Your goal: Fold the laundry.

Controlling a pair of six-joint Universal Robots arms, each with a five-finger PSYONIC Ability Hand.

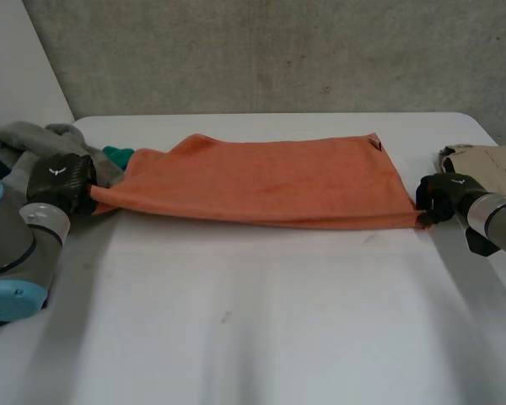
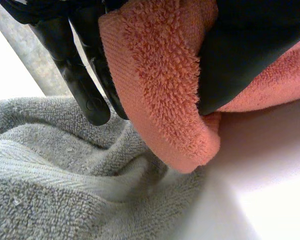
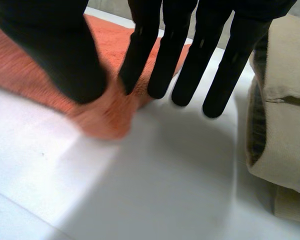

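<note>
Head view: orange towel (image 1: 270,181) lies across the table (image 1: 261,321), my left hand (image 1: 61,179) pinching its left corner beside the grey towel heap (image 1: 29,139) and teal cloth (image 1: 116,155), my right hand (image 1: 443,194) pinching its right corner beside a beige garment (image 1: 489,164)

No readable text; a white emblem on left hand (image 1: 59,175) and right hand (image 1: 454,184)

I logged the towel (image 1: 261,181) stretched across the middle of the table (image 1: 253,321), left hand (image 1: 61,181) at its left corner, right hand (image 1: 438,196) at its right. Heaped cloth (image 1: 34,139) lay behind the left hand, a small cloth (image 1: 116,154) between heap and towel. A folded garment (image 1: 485,160) sat just beside the right hand.
</note>
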